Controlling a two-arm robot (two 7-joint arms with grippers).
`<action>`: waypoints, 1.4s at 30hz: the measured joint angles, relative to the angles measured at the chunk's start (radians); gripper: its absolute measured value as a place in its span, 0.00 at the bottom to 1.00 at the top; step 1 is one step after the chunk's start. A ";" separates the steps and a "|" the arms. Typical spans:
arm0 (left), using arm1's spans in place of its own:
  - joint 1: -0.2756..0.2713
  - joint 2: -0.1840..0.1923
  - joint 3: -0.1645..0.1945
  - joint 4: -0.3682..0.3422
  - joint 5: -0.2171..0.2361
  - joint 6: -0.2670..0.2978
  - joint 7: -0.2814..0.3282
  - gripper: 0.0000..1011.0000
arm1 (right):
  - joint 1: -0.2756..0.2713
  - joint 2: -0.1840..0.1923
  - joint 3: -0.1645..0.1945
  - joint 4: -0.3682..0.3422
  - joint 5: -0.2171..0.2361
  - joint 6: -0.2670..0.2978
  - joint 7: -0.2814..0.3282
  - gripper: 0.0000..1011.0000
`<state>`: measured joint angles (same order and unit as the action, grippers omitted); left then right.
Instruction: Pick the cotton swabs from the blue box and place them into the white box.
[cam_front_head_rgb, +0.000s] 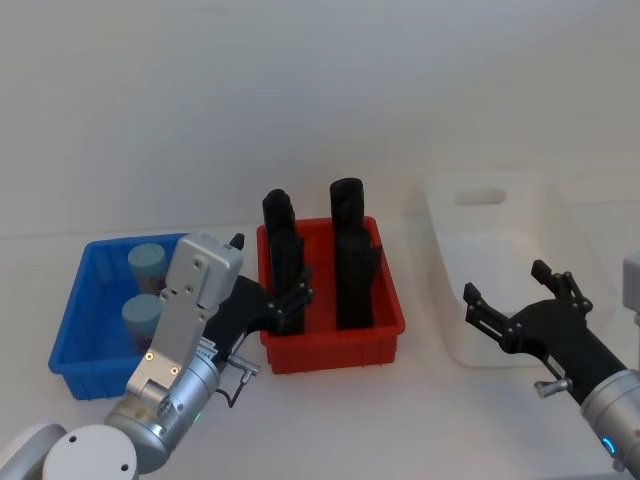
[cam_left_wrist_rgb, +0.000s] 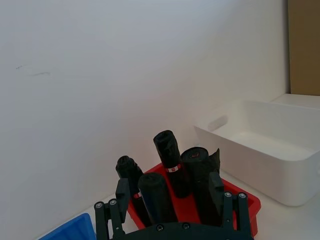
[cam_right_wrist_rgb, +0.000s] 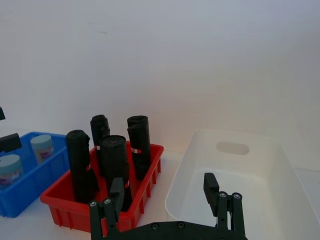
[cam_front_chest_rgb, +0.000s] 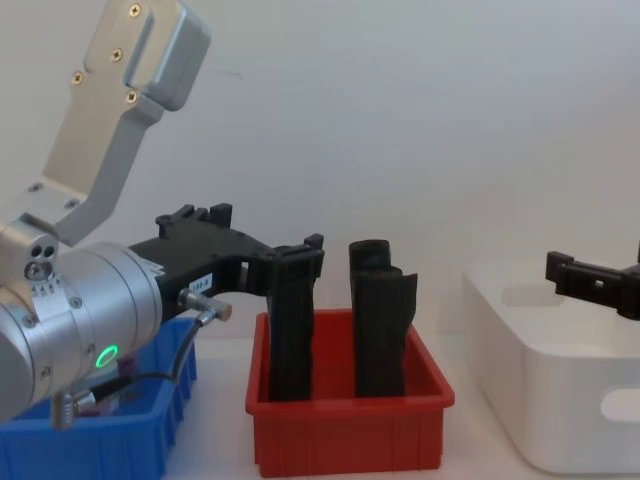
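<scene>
Standing upright in the blue box (cam_front_head_rgb: 92, 310), cotton swabs (cam_front_head_rgb: 142, 312), lids up.

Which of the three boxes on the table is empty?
The white box, on the robot's right. The blue box holds two tubs of cotton swabs, and the red bin between them holds tall black rolls.

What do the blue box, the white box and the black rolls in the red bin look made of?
Blue box: moulded plastic, slightly glossy; ribbed walls, uniform colour.
White box: glossy plastic; soft highlights, moulded handle cutout.
Black rolls in the red bin: probably thin plastic film, like bin bags, given creased, loosely wound ends; not certain.
</scene>
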<state>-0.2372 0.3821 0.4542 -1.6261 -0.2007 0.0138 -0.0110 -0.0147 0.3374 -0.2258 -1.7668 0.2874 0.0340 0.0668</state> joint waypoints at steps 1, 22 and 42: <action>0.000 0.000 0.000 0.000 0.000 0.000 0.000 0.99 | 0.000 0.000 0.000 0.000 0.000 0.000 0.000 0.99; 0.000 0.000 0.000 0.000 0.000 0.000 0.000 0.99 | 0.000 0.000 0.000 0.000 0.000 0.000 0.000 0.99; 0.000 0.000 0.000 0.000 0.000 0.000 0.000 0.99 | 0.000 0.000 0.000 0.000 0.000 0.000 0.000 0.99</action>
<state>-0.2371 0.3821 0.4542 -1.6262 -0.2003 0.0138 -0.0109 -0.0147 0.3374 -0.2258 -1.7667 0.2873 0.0340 0.0668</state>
